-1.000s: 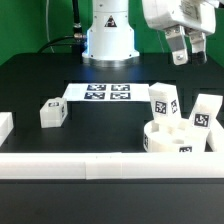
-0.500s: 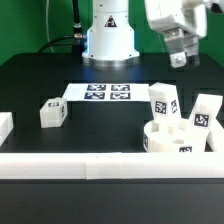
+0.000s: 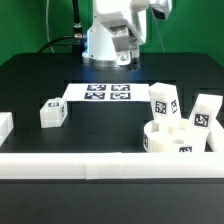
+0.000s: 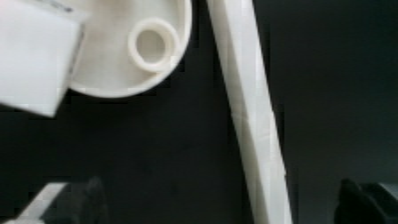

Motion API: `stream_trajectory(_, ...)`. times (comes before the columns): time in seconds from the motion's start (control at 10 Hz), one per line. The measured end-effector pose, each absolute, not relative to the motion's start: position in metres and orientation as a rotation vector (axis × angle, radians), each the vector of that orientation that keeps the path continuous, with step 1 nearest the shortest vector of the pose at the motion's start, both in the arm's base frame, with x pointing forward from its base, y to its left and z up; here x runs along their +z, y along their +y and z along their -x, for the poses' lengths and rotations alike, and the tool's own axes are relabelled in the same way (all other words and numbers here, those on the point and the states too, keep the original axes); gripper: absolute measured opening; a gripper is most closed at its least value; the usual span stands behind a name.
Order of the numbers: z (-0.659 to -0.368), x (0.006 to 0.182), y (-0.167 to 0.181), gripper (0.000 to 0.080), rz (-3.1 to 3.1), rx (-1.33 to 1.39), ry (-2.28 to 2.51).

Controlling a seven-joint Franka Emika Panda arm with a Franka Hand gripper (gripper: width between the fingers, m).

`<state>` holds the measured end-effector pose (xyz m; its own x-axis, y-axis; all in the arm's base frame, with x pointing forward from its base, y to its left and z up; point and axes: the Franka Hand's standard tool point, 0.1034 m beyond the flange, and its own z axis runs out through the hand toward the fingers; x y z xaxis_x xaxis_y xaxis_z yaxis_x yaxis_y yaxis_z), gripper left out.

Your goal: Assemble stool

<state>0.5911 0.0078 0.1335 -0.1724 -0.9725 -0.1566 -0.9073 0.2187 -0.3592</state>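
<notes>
The white round seat lies at the exterior view's right, near the front rail. Two tagged legs stand upright in it. A third leg lies loose on the table at the exterior view's left. My gripper hangs high above the back of the table, in front of the robot base, open and empty. In the wrist view the gripper shows only its dark fingertips, wide apart, with the seat and one socket far below.
The marker board lies at the table's middle back. A long white rail runs along the front edge and shows in the wrist view. Another white rail piece sits at the exterior view's left edge.
My gripper has swung from the exterior view's upper right to the upper middle, in front of the robot base. The seat and the legs have not moved.
</notes>
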Motion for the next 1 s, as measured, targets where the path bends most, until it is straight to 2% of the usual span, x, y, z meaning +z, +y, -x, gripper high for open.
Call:
stream_trajectory(0.3, -0.592, 0.126, 0.004, 0.0649, 2.039, -0.256, 1.961)
stream_trajectory(1.0, -0.591, 0.124, -0.010, 0.0649, 2.590, -0.330, 1.326)
